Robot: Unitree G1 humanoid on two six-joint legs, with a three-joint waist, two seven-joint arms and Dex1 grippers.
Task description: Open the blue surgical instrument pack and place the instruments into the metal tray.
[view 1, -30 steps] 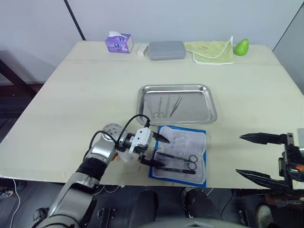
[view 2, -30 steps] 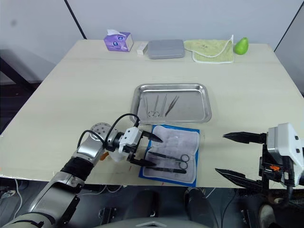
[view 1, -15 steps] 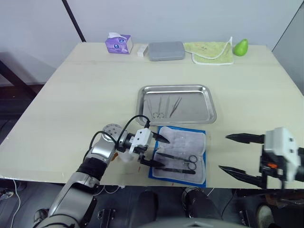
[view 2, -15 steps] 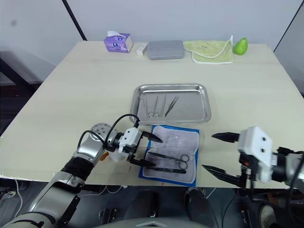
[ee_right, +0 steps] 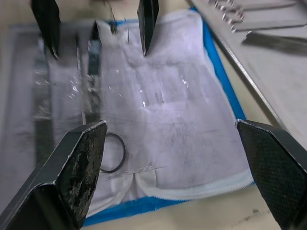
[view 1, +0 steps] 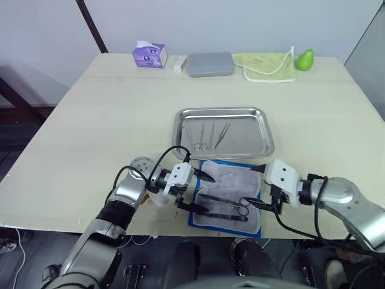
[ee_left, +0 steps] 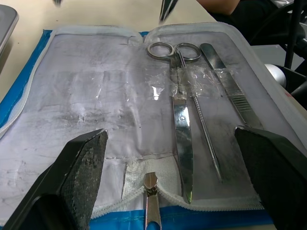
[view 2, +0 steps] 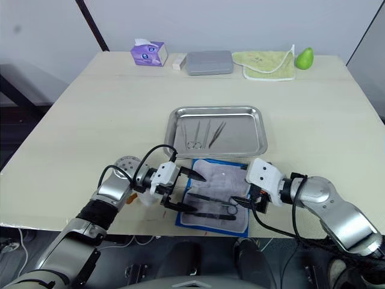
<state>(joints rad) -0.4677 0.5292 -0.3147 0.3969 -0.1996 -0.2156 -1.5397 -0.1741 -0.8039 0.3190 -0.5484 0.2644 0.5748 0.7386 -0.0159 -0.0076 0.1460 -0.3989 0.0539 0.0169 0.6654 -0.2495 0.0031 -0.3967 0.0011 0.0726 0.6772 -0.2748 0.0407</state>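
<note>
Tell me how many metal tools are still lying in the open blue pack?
3: scissors, a thin probe beside them, and a flat handled tool at the outer edge, all on the blue pack. More could be hidden under the clear strap.

Open instrument pack (view 1: 228, 195) just before the metal tray (view 1: 264, 141), instruments (ee_left: 184, 139) on both.

Glossy metal tray (view 1: 224, 132) (steel-bright)
</note>
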